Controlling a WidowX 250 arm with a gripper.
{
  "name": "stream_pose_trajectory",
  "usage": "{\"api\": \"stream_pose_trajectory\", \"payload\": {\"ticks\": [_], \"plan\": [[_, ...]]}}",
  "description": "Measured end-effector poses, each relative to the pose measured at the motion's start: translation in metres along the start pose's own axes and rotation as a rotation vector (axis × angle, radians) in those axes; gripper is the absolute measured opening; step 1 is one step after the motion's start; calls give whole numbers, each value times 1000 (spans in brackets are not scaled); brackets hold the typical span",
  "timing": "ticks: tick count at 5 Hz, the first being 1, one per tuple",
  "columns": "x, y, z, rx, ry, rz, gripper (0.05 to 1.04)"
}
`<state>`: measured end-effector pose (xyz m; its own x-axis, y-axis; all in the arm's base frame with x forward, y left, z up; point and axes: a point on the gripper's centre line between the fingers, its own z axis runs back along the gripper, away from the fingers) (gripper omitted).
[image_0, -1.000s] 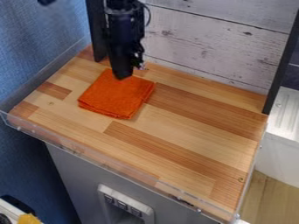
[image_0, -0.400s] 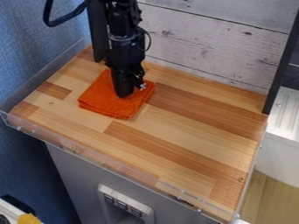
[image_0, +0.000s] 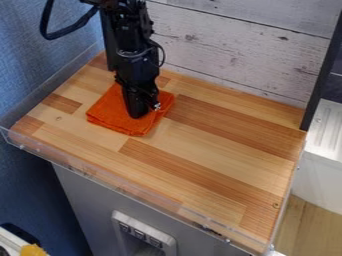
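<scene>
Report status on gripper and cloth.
Gripper down at folded orange cloth, covering its middle from view. Cloth flat on wooden counter. Nothing seen blocking the cloth's front side.

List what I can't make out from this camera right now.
- Camera view: whether the claw grips or merely presses the orange cloth; the arm's own body covers the contact.
- Camera view: the cloth's far part, behind the arm.
- Camera view: the arm's base, cut off by the top edge.
- Camera view: the yellow item, cut off at the bottom edge.

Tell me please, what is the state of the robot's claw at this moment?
Claw: down at the folded orange cloth, over its middle; it is nearly closed; whether it is holding the cloth cannot be told.
</scene>
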<state>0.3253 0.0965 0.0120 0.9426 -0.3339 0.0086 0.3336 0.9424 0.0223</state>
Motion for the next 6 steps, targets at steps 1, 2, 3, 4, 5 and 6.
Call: {"api": "stream_pose_trajectory", "payload": {"ticks": [1,2,3,4,5,6], "plan": [[-3,-1,-3,-9,3,31,59],[-6,-5,-4,-15,-1,95,59],[-2,-17,-4,-20,8,150,59],[4,-28,-3,-22,12,210,59],[16,-41,-1,-23,12,248,59],[30,-50,-2,-21,12,284,59]]}}
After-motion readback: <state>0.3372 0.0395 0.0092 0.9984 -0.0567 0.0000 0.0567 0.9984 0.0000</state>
